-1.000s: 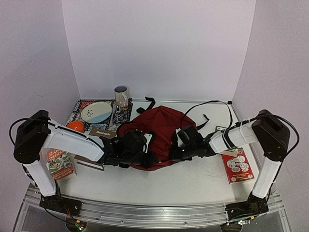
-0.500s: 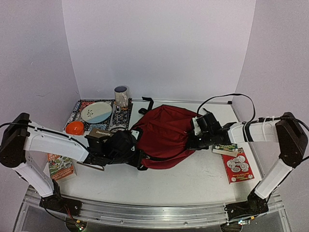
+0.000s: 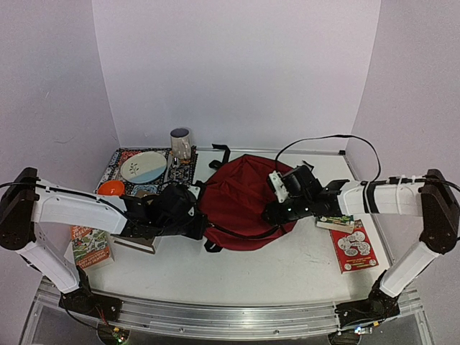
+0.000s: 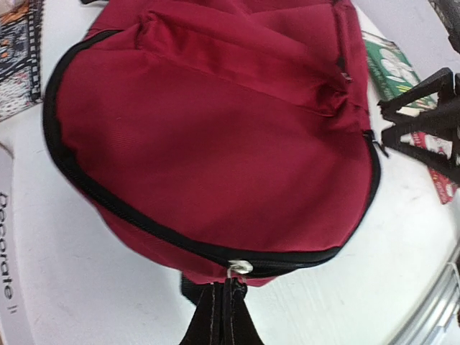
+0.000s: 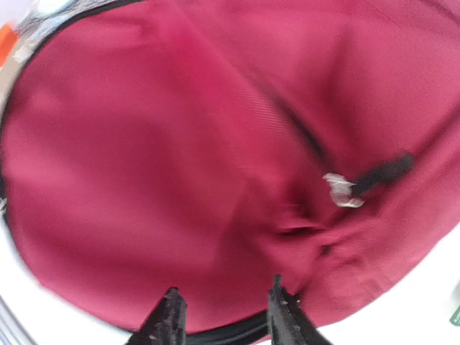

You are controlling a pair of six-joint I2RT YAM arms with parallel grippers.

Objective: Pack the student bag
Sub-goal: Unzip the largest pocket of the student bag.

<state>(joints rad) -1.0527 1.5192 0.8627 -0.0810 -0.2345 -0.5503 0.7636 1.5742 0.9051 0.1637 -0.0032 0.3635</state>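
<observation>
From above, the student bag [image 3: 248,195] lies flat in the middle of the tabletop [image 3: 287,269]. The left fingers [image 3: 201,224] are at its near-left edge and the right fingers [image 3: 269,213] at its right side. A plate [image 3: 142,167] and a mug [image 3: 180,144] stand behind on the left. Books lie beside each arm, one on the left [image 3: 90,244] and a red one [image 3: 352,246] on the right, all outside the bag.

The left wrist view shows the black zip run closed along the bag's rim. The left fingers are clenched on the zip pull [image 4: 241,267] at the near edge.

In the right wrist view, the right fingers stand apart with nothing between them, just over the red fabric, so they have let go of the bag.

The risk lies in that imbalance. With only one side gripped, a tug on the pull would likely drag the soft bag across the tabletop rather than run the slider. The bag could then bunch or jam the zip, or shove the book lying beside the left arm. The small pull may also slip out of the pinch.
</observation>
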